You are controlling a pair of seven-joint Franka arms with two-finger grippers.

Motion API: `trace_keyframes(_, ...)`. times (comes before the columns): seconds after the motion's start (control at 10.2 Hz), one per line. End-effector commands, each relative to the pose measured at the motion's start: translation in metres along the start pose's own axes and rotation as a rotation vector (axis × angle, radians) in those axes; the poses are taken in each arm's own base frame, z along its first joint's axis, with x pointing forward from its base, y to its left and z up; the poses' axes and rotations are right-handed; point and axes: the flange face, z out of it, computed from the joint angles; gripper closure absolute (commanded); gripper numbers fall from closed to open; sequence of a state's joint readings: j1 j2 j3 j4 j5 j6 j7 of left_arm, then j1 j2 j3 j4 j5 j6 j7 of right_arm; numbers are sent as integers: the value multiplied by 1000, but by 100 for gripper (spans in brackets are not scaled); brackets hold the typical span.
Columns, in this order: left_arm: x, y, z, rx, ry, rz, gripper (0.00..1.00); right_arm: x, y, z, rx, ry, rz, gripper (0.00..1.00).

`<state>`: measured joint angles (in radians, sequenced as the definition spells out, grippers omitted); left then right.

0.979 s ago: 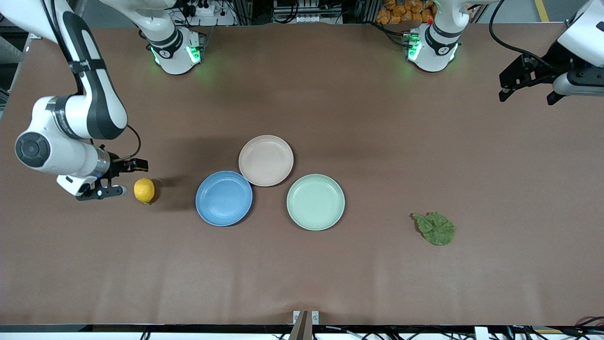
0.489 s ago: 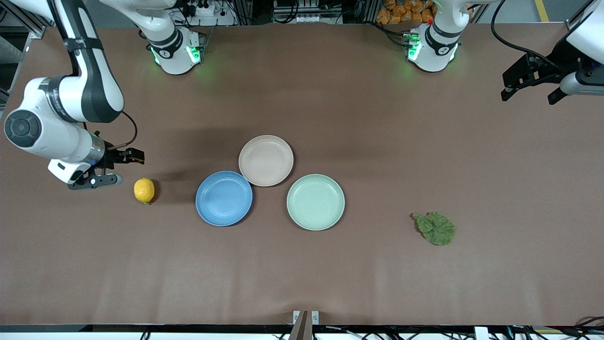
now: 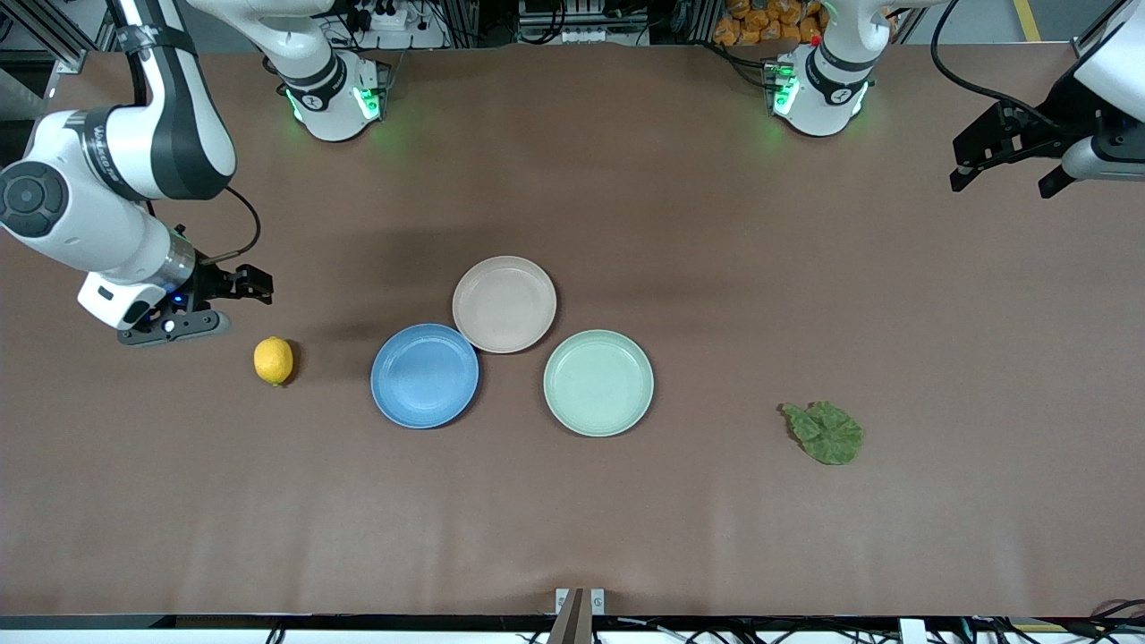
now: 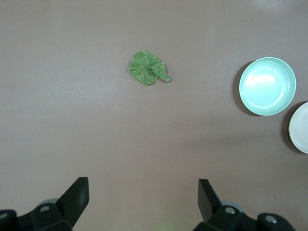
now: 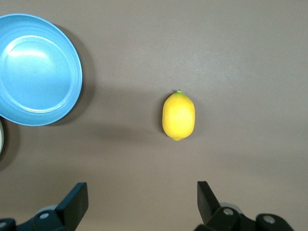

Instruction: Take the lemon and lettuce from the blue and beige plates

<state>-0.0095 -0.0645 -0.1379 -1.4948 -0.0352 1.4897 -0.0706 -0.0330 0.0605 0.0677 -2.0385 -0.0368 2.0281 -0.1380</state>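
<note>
Yellow lemon [image 3: 273, 360] on table beside right tool [image 3: 220, 304], wide | lettuce [image 3: 826, 432] well apart from left tool [image 3: 1003, 171], wide

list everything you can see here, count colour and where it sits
lemon: 1, bright yellow, on the bare table toward the right arm's end, beside the blue plate
lettuce: 1 leaf, dark green, on the table toward the left arm's end
blue plate: 1, blue, mid-table, empty
beige plate: 1, pale beige, empty, farther from the front camera than the blue one
mint-green plate: 1, pale green, empty
table: 1, brown
right gripper: open, near the lemon
left gripper: open, over the table's left-arm end
</note>
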Motion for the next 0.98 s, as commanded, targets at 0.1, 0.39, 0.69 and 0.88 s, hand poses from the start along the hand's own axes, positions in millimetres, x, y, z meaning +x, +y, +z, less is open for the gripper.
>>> trace_keyframes(0.1, -4, -1, -3, -24, -6, -7, 0, -17, 7, -32, -2, -13, 22, 0)
trace_keyframes(0.39, -4, 1, -2, -22, -7, -4, 0, -27, 13, -69, -3, -25, 39, 0)
trace_keyframes(0.69, -4, 2, -2, -22, -7, -4, 0, -30, 21, -116, 1, -44, 56, 0)
trace_keyframes(0.88, -4, 2, -2, -22, -7, -4, 0, -28, 24, -126, 13, -26, 71, 0)
